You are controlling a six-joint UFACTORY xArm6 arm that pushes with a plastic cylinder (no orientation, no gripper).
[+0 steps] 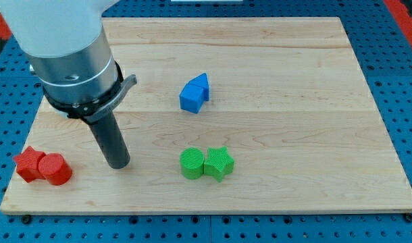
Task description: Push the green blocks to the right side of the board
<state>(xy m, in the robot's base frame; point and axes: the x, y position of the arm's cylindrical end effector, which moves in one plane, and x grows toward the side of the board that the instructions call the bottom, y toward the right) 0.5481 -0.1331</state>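
Note:
A green round block [191, 164] and a green star block [219, 163] sit touching side by side near the view's bottom, a little left of the board's middle. My tip [118, 164] rests on the board to the left of the green round block, about a hundred pixels away, at the same height in the view. The arm's grey and white body [71, 61] fills the view's top left.
A red star block [29, 163] and a red round block [55, 169] sit touching at the view's bottom left, left of my tip. Two blue blocks [194, 93] sit together near the board's middle. The wooden board [314, 135] lies on a blue perforated table [405, 81].

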